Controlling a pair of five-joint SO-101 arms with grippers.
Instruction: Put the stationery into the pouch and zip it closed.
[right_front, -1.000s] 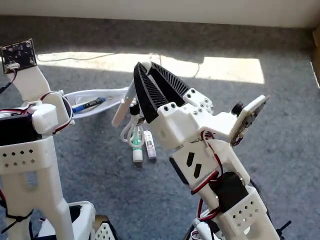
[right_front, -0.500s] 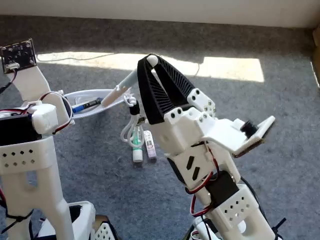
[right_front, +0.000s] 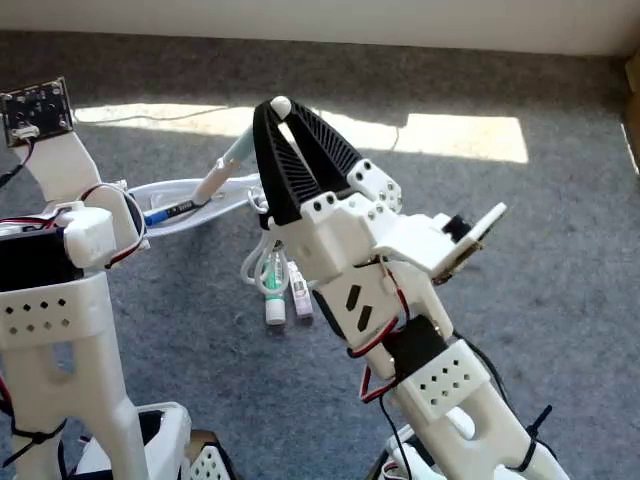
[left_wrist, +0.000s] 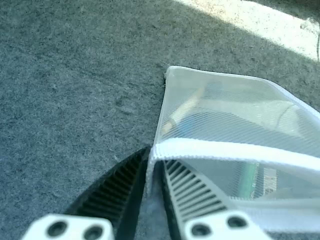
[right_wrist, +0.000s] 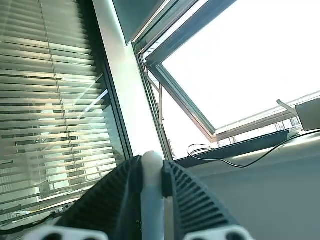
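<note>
In the high view my right gripper (right_front: 279, 108) points upward, shut on the top end of a white pen (right_front: 226, 168). The pen slants down and to the left, its lower end at the mouth of the clear mesh pouch (right_front: 200, 200). A blue pen (right_front: 176, 210) lies inside the pouch. In the left wrist view my left gripper (left_wrist: 154, 161) is shut on the pouch's (left_wrist: 227, 122) white edge band. A green-and-white tube (right_front: 272, 285) and a small white stick (right_front: 299, 290) lie side by side on the carpet in front of the pouch. The right wrist view shows the right gripper (right_wrist: 152, 162) clamping the white pen (right_wrist: 151, 195).
Grey carpet covers the floor, with a sunlit patch (right_front: 440, 138) and a thin cable (right_front: 150, 116) at the back. The left arm's white body (right_front: 60, 270) stands at the near left. A window (right_wrist: 240, 65) and blinds (right_wrist: 50, 100) are in the room behind.
My right gripper has swung left and lifted with the pen. The pen went from hanging beside the pouch's end to slanting into its mouth. The left arm has kept still.
</note>
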